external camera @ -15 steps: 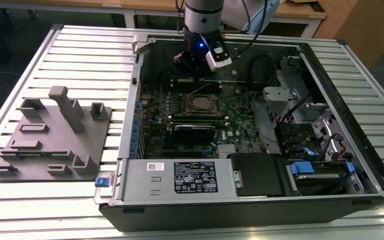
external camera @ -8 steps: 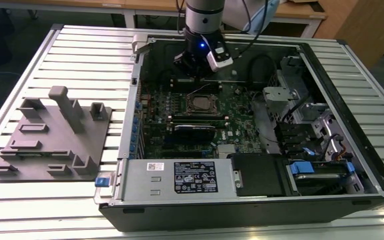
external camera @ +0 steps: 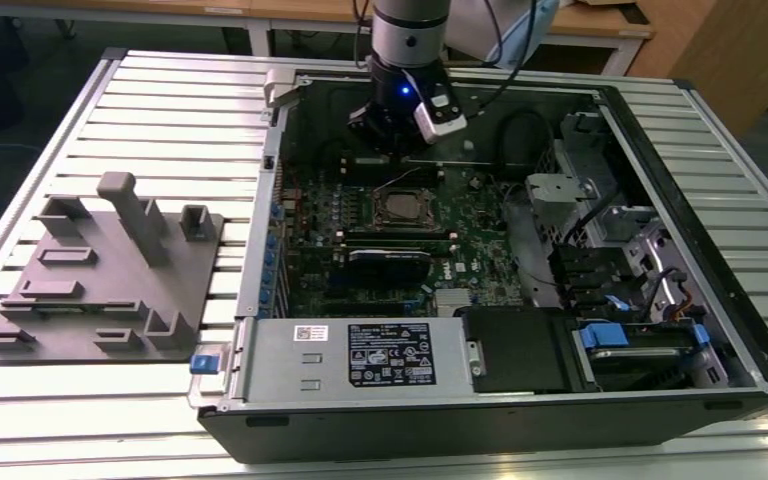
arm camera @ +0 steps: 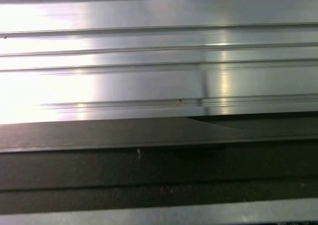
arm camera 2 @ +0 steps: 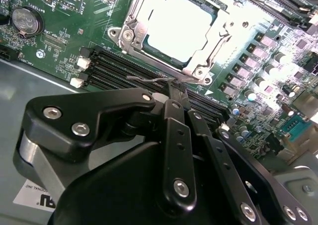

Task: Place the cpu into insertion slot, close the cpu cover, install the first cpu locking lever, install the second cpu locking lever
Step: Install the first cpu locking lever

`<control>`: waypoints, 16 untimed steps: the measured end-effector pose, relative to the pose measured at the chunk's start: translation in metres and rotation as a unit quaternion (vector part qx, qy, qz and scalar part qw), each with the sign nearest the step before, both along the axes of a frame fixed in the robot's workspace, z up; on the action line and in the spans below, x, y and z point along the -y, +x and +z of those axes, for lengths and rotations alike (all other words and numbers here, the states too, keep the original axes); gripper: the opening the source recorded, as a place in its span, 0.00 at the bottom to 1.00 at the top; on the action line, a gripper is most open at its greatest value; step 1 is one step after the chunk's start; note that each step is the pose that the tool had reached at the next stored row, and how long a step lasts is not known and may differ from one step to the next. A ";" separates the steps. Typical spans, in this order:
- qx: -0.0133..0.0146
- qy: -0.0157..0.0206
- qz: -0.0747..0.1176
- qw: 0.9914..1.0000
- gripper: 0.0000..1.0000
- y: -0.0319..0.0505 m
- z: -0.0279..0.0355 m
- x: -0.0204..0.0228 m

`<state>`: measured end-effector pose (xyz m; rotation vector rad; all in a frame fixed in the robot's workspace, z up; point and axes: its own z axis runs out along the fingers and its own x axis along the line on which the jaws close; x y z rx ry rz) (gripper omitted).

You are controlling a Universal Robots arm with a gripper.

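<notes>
Inside the open computer case, the insertion slot (external camera: 402, 207) sits on the green board. In the second wrist view the cpu (arm camera 2: 181, 29) lies in it with its bright metal top showing. The silvery cpu cover (arm camera 2: 135, 22) lies flat around the cpu. A thin wire locking lever (arm camera 2: 146, 78) juts out along the socket's near edge, above the memory slots. My gripper (arm camera 2: 174, 88) is shut, with its tips right at that lever's wire; I cannot tell whether it is pinched. In the exterior view the gripper (external camera: 387, 152) hangs just behind the socket.
Black memory slots (arm camera 2: 117, 68) run beside the socket, and a coin battery (arm camera 2: 26, 20) sits further off. A labelled power supply box (external camera: 357, 355) fills the case front, with drive bays (external camera: 624, 260) at the exterior view's right. A grey fixture plate (external camera: 104, 270) lies on the ribbed table at the left.
</notes>
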<state>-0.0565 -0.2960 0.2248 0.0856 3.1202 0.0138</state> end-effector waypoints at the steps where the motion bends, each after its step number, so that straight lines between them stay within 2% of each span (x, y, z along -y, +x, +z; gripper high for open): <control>1: 0.000 0.000 0.000 1.000 0.10 0.0003 0.0000 0.0000; 16: 0.000 0.000 0.004 1.000 0.10 0.0066 -0.0005 0.0000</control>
